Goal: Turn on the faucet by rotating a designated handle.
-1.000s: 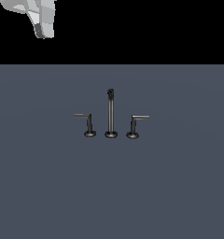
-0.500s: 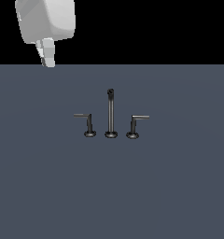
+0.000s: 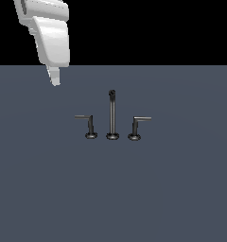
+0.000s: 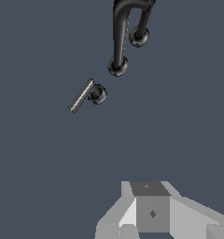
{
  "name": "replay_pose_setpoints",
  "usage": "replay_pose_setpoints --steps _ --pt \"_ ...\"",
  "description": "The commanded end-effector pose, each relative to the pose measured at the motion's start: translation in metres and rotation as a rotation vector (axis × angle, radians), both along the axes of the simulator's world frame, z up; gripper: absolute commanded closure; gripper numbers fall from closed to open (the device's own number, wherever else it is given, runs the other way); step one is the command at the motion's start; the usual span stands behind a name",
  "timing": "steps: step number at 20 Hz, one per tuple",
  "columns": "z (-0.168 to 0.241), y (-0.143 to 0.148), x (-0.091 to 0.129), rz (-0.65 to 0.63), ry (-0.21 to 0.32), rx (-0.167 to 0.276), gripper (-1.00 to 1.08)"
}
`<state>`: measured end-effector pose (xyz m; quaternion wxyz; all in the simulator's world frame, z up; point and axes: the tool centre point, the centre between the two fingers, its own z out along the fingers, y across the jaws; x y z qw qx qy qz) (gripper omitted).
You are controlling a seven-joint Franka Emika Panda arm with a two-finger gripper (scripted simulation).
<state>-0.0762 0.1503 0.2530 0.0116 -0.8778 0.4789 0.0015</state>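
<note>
The faucet (image 3: 112,118) is a small dark three-piece set on the grey surface: a tall thin spout with a short L-shaped handle on each side. The handle (image 3: 88,124) whose lever points to the exterior view's left stands left of the spout. Its twin (image 3: 137,125) points right. My gripper (image 3: 54,78) hangs above and well to the exterior view's left of that handle, touching nothing, fingers together and empty. In the wrist view the handle (image 4: 86,94) lies ahead of my gripper (image 4: 149,189), with the spout base (image 4: 117,66) and the twin (image 4: 138,35) beyond it.
The flat grey surface (image 3: 181,189) carries only the faucet set. A black background lies behind its far edge.
The arm has come down and a little to the exterior view's right, so more of it shows. The fingertips are now lower and closer to the left handle. The faucet has not moved.
</note>
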Motion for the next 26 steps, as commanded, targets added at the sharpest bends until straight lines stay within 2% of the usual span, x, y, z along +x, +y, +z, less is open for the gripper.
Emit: replay_pose_setpoints --steps 1,14,26 --pt "-0.01 0.002 0.011 -0.044 0.0 0.0 1.08" --pt "-0.068 0.004 0.069 -0.281 0.006 -0.008 1.08" --pt "-0.129 -0.011 0.131 -0.533 0.011 -0.019 1.08"
